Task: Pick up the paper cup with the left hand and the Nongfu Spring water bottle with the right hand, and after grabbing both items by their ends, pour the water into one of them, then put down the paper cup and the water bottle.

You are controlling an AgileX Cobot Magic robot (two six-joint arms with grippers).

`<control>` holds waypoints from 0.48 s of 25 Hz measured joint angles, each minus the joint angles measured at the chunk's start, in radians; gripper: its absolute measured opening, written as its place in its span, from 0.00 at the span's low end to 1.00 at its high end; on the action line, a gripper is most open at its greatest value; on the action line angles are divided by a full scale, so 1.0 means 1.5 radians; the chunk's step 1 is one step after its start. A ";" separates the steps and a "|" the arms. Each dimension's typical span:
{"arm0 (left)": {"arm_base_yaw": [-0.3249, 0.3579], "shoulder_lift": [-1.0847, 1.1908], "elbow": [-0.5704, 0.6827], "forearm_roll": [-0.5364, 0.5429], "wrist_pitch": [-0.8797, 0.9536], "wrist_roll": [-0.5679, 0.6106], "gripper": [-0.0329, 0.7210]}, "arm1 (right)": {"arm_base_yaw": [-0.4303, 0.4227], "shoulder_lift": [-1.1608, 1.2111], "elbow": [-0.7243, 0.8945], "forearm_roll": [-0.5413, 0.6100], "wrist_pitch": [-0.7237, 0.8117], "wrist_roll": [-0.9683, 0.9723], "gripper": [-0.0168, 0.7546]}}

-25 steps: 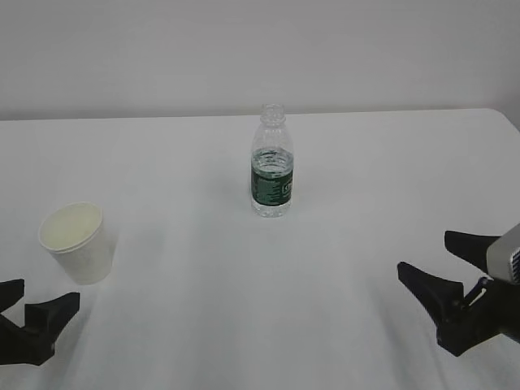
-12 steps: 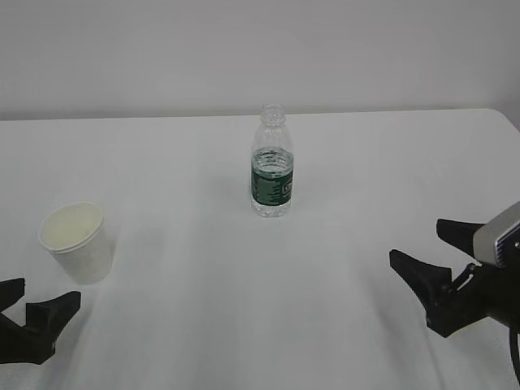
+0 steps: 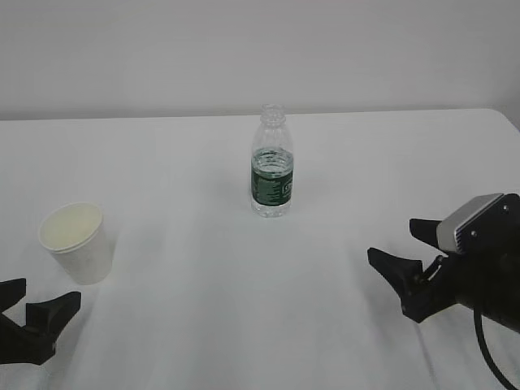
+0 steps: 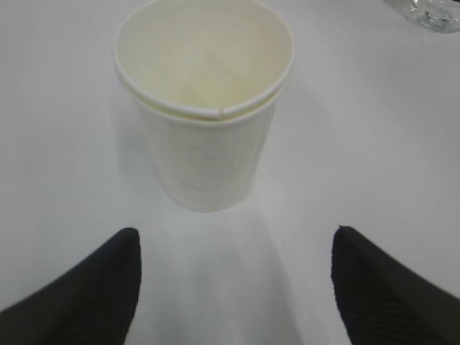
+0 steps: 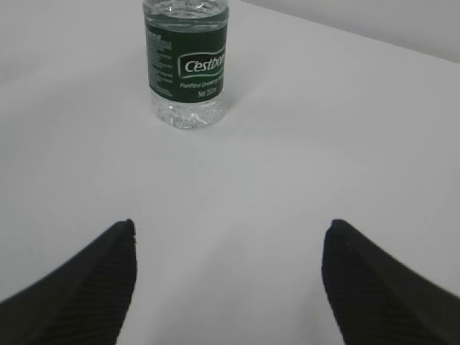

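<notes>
Cup (image 4: pixel 205 108) stands upright, mouth up, at table's (image 3: pixel 162 162) left front, straight ahead of left gripper (image 4: pixel 233 284) and centred btwn its wide-open jaws, near but not yet inside. Bottle (image 5: pixel 187 61) upright mid-table, dead ahead of right gripper (image 5: pixel 226 287) but well apart, jaws also wide open, holding nothing. Left is far closer to its target, so cup grab looks nearer

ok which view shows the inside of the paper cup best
The left wrist view: it looks down into the paper cup, showing its cream inside, seemingly empty. The exterior view shows the cup small and at a slant. The right wrist view does not show it.
</notes>
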 joint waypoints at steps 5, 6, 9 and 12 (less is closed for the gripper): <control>0.000 0.000 0.000 0.000 0.000 0.000 0.83 | 0.000 0.020 -0.032 -0.014 0.000 0.008 0.82; 0.000 0.000 0.000 0.000 0.000 0.000 0.83 | 0.000 0.024 -0.038 -0.020 0.000 0.012 0.82; 0.000 0.000 0.000 0.001 0.000 0.000 0.83 | 0.000 0.031 -0.059 -0.028 0.000 0.021 0.82; 0.000 0.000 0.000 0.002 0.000 0.000 0.83 | 0.000 0.035 -0.075 -0.032 0.000 0.026 0.82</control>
